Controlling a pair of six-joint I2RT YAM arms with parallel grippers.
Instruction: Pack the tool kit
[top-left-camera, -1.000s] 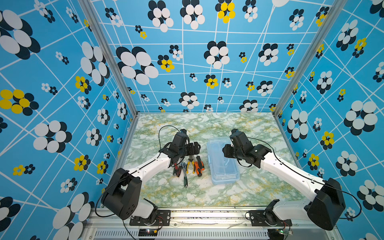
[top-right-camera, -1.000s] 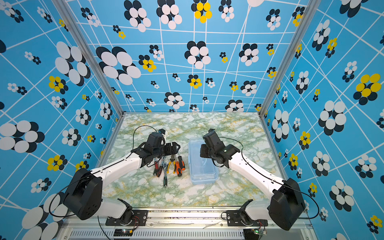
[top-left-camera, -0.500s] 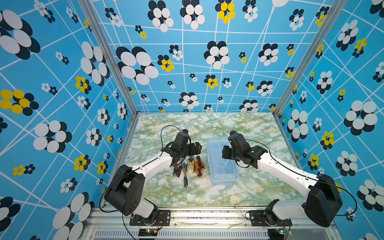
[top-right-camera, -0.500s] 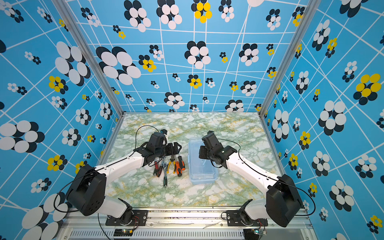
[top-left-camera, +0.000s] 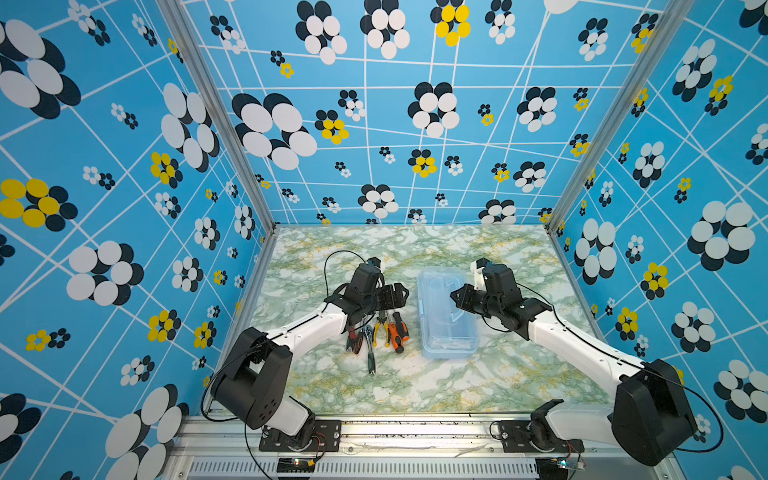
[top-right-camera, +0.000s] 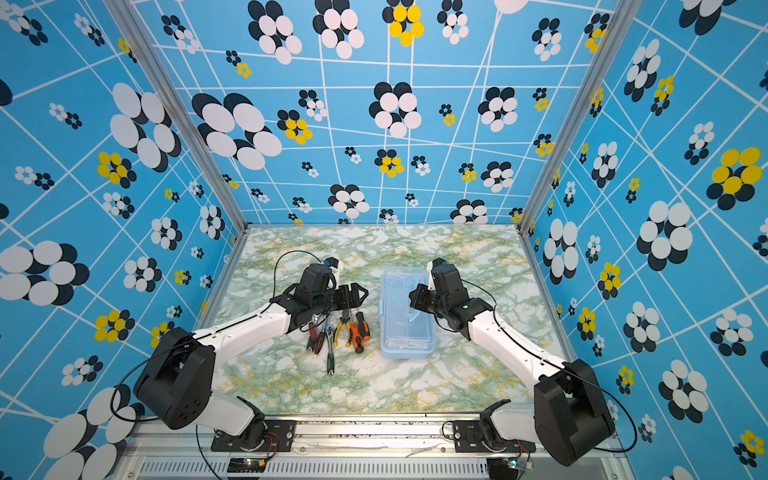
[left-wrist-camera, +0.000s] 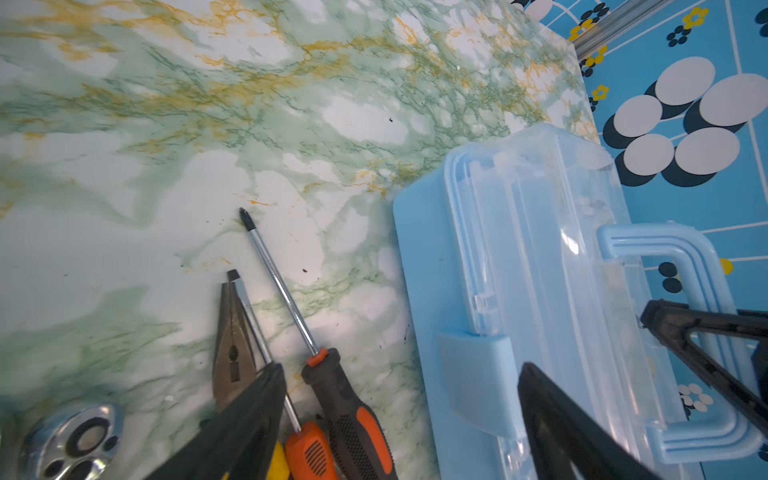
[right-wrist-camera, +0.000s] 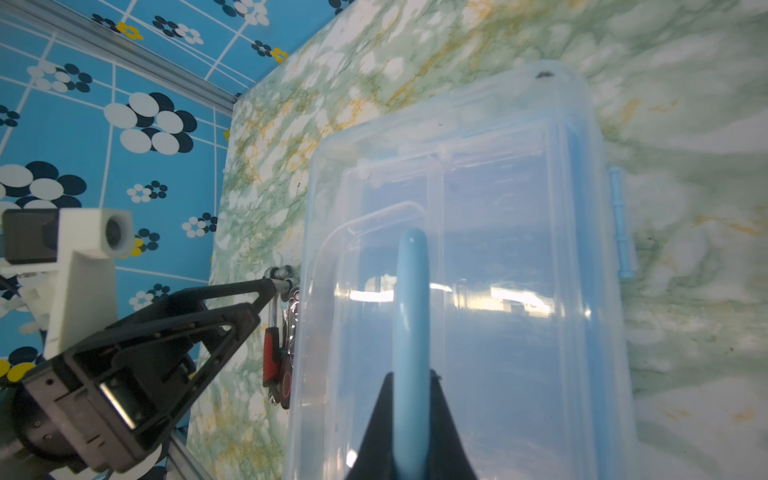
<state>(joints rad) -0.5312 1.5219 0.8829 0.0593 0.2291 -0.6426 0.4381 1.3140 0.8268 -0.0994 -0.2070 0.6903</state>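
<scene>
In both top views the left arm (top-left-camera: 307, 328) starts from its shoulder at 7 o'clock in the frame and extends toward 1 o'clock, its white forearm low and close to level. The wrist bends so that the left gripper (top-left-camera: 398, 296) points toward 3 o'clock. Its jaws are spread wide, and the left wrist view shows its two black fingers (left-wrist-camera: 249, 415) far apart. The right arm (top-left-camera: 582, 349) starts from its shoulder at 5 o'clock and extends toward 11 o'clock. Its wrist turns the right gripper (top-left-camera: 457, 296) toward 9 o'clock, facing the left gripper across a gap. In the right wrist view its fingers (right-wrist-camera: 374, 428) are pinched tight on the blue handle (right-wrist-camera: 411, 291).
</scene>
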